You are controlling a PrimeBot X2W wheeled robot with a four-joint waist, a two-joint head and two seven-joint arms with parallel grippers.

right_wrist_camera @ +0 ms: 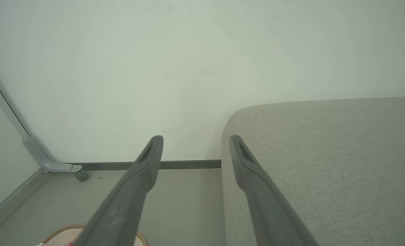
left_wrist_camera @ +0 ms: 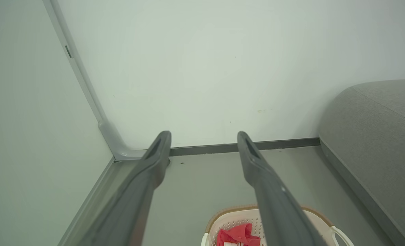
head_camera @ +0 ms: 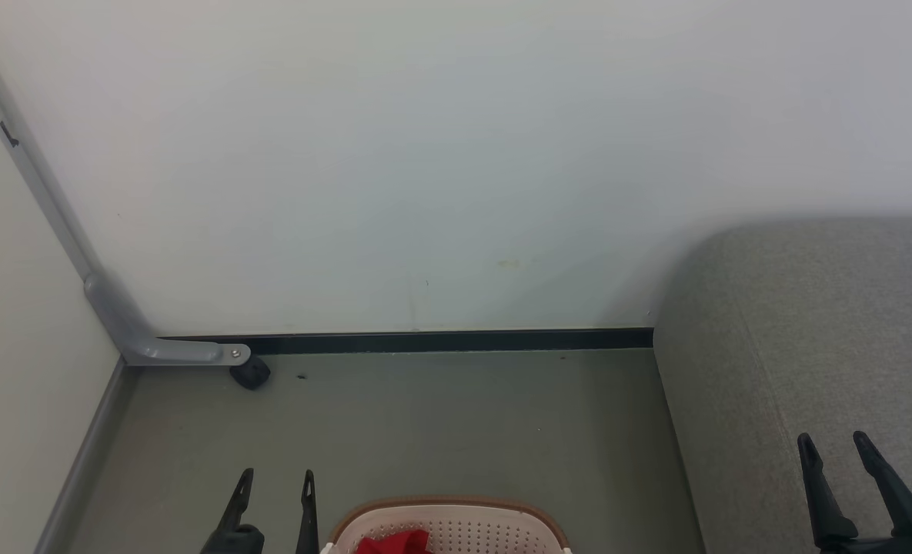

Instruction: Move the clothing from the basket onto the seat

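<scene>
The basket [head_camera: 456,514], cream-white with a brown rim, shows its far rim at the bottom middle of the head view; it also appears in the left wrist view [left_wrist_camera: 229,216] and, by a sliver of rim, in the right wrist view [right_wrist_camera: 60,230]. Red clothing [head_camera: 394,542] lies bunched inside it [left_wrist_camera: 238,235]. The grey seat [head_camera: 802,346] fills the right side [left_wrist_camera: 376,136] [right_wrist_camera: 325,164]. My left gripper [head_camera: 277,477] hangs open just left of the basket, empty [left_wrist_camera: 204,136]. My right gripper [head_camera: 834,442] stands open over the seat's near part, empty [right_wrist_camera: 195,140].
A white wall with a dark baseboard [head_camera: 440,340] closes the back. A grey metal frame leg [head_camera: 163,346] with a black caster [head_camera: 251,374] stands in the left corner. Grey floor [head_camera: 440,423] stretches between the basket, wall and seat.
</scene>
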